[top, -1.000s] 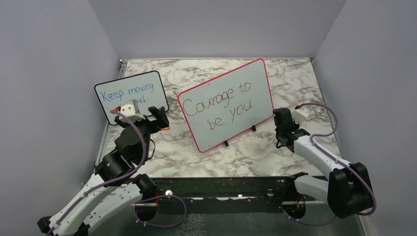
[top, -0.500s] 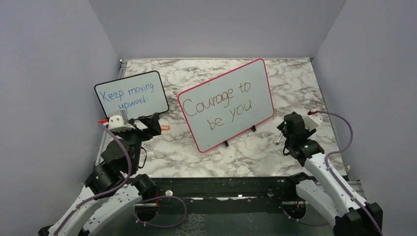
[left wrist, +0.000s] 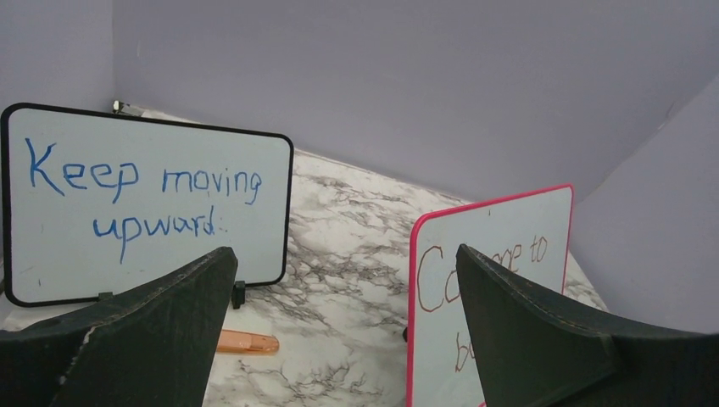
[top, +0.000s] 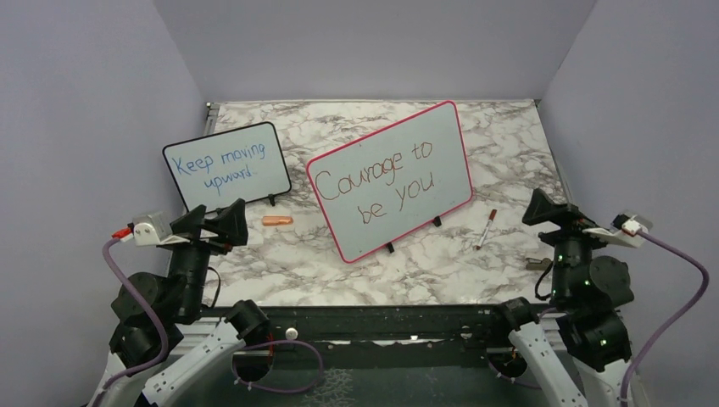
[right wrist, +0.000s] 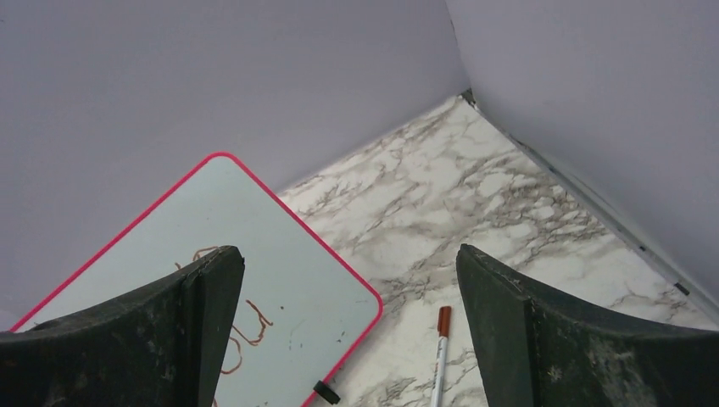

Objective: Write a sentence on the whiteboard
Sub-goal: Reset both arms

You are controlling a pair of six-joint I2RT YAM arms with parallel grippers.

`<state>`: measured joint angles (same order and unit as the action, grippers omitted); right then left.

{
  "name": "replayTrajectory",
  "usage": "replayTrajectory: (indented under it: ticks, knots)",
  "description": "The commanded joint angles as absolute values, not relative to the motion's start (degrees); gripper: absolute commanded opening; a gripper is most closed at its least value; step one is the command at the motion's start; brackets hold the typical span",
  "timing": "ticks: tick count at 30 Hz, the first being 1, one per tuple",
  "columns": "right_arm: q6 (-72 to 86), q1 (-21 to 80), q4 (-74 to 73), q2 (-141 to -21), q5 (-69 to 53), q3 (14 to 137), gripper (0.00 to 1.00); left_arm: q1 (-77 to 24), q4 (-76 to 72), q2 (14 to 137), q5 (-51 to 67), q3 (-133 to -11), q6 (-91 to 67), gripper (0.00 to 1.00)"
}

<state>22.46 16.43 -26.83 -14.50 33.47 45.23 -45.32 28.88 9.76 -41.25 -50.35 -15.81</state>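
The whiteboard (top: 448,144) with the red-pink frame stands tilted on black feet at mid-table. The sentence (top: 373,176) "Courage to be you" runs over it in two dark red-brown lines. A white marker (top: 486,228) with a brown end lies on the marble, right of the board. In the right wrist view the marker (right wrist: 439,356) is below and between the fingers of my right gripper (right wrist: 348,250). My right gripper (top: 555,212) is open and empty, raised near the right edge. My left gripper (top: 212,219) is open and empty too, at the near left.
A smaller black-framed board (top: 225,165) with blue writing stands at the back left. An orange cap (top: 277,220) lies on the marble before it. In the left wrist view the cap (left wrist: 246,342) is low between my fingers. Grey walls close in three sides.
My right gripper opened and let go of the marker, which now lies on the table. Both arms drew back toward the near edge and rose, the left one away from the cap.
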Motion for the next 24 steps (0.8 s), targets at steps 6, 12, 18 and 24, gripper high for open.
replayTrajectory:
  ticks: [6, 12, 18, 24]
  knots:
    - [4.9, 16.2, -24.5, -5.5, 27.2, 43.7, 1.0, -45.0, 27.7, 4.1, -37.3, -47.4, -13.8, 0.99]
    - [3.3, 16.2, -23.0, -2.0, 25.6, 39.4, 1.0, -45.1, 26.4, 1.1, -39.3, -43.0, -14.7, 0.99]
    - [3.5, 16.2, -22.6, -1.0, 24.5, 37.9, 1.0, -45.1, 25.2, 1.3, -40.3, -41.7, -15.5, 0.99]
    - [3.7, 16.2, -22.2, -0.9, 24.8, 37.4, 1.0, -45.0, 24.1, 1.3, -40.4, -40.9, -15.9, 0.99]
